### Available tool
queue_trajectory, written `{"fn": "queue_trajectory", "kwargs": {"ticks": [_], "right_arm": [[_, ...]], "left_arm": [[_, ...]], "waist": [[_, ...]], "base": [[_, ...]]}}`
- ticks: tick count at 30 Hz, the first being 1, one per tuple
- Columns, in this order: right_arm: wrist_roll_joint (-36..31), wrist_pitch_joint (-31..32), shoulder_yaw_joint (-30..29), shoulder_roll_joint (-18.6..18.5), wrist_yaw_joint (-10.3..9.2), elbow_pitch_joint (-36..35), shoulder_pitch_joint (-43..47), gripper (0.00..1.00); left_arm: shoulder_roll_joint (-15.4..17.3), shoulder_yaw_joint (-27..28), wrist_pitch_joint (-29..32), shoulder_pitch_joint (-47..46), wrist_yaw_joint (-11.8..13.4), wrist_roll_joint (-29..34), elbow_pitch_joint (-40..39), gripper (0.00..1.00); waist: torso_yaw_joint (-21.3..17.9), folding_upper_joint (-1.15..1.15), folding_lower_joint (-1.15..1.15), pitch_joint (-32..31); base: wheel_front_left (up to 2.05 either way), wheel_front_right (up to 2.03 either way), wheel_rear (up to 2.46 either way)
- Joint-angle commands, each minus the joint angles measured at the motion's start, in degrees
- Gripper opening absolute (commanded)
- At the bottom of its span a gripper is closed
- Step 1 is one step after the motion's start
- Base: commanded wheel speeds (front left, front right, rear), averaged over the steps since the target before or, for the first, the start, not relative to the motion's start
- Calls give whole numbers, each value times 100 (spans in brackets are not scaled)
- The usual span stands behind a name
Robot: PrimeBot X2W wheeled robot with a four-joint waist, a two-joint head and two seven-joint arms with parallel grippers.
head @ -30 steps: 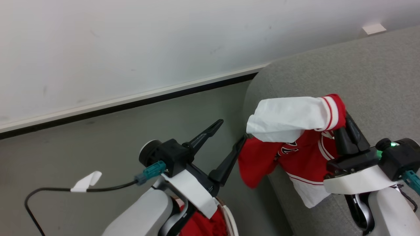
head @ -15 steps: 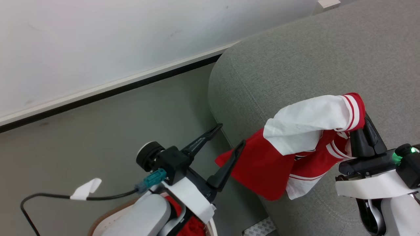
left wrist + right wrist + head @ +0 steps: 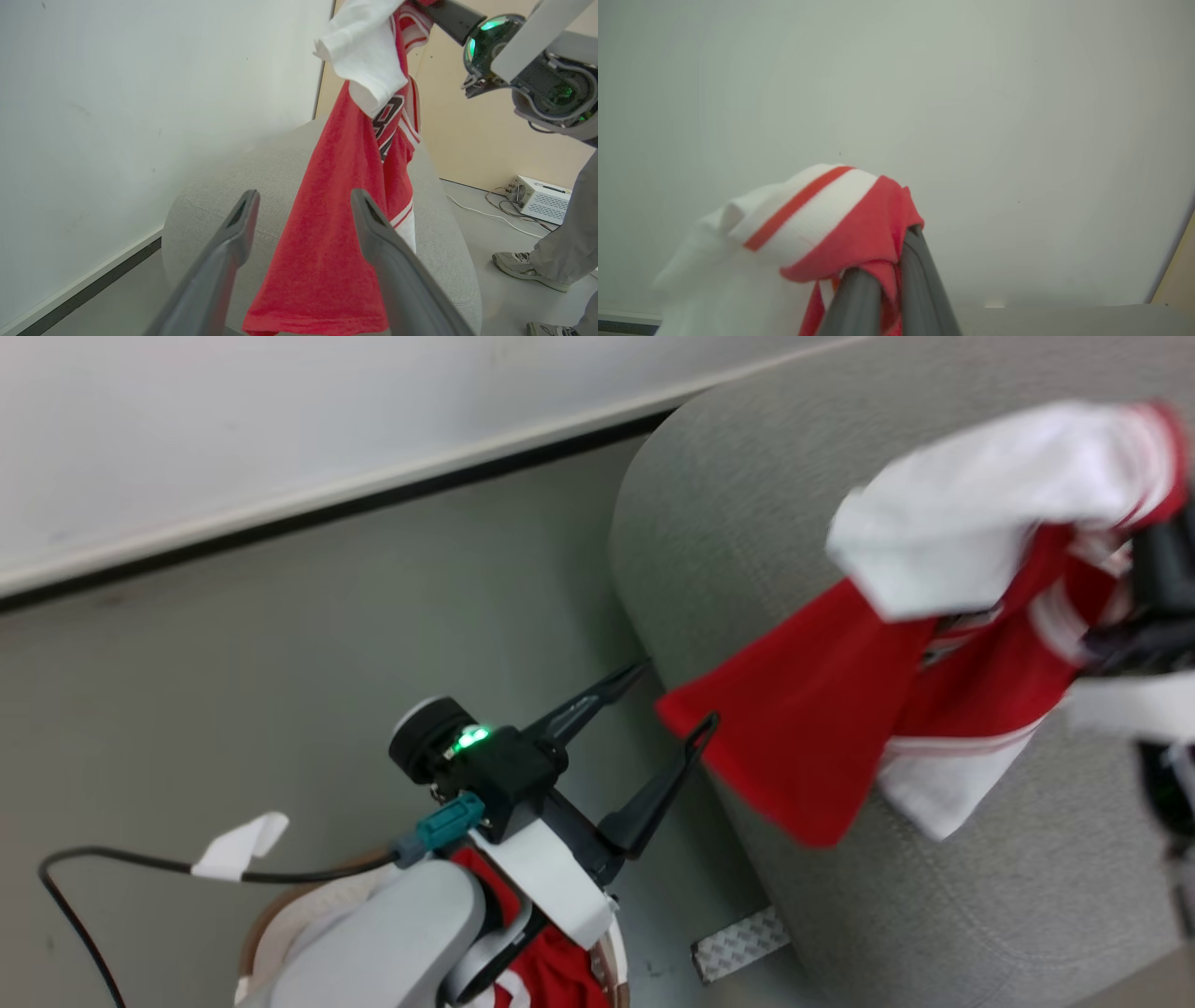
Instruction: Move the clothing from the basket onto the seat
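A red garment (image 3: 822, 737) with a white sleeve (image 3: 980, 523) hangs in the air over the rounded end of the grey seat (image 3: 728, 523). My right gripper (image 3: 1158, 560), blurred at the right edge, is shut on its striped cuff. In the right wrist view the right gripper (image 3: 885, 254) pinches red fabric of the garment (image 3: 808, 219). My left gripper (image 3: 678, 693) stands open just left of the hanging hem, holding nothing. In the left wrist view the left gripper (image 3: 303, 192) frames the garment (image 3: 336, 242). The basket (image 3: 257, 933) sits under my left arm with more red clothing (image 3: 551, 975) inside.
A white wall with a dark baseboard (image 3: 327, 509) runs behind the grey floor. A metal foot plate (image 3: 738, 945) sits at the seat's base. A person's leg and shoe (image 3: 523, 266) stand at the right, beside a white box (image 3: 542, 198) with cables.
The head camera has swung and dipped. My right gripper has carried the garment up and to the right, further over the seat. The left gripper stays open above the basket.
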Motion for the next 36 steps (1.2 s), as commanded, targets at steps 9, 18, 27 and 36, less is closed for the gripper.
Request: {"fn": "queue_trajectory", "kwargs": {"ticks": [9,18,27,36], "right_arm": [[188,561,-724,-1089,-13,296,-1602,0],[-181,1040,-1124,-2102,-13,990,-2816,0],[-434,1268,-1036,-2292,-13,2593,-2871,0],[-292,2279,-581,-2157,-13,4155,-2469,0]], "left_arm": [[278,36,146,-345,-100,132,-322,100],[367,93,86,-529,-130,142,-420,100],[355,97,16,-655,-146,139,-407,100],[410,139,-49,-696,-134,65,-289,100]], "waist": [[823,0,0,1187],[1363,0,0,1755],[1657,0,0,2138],[1741,0,0,2243]], "base": [[0,0,0],[0,0,0],[0,0,0],[0,0,0]]}}
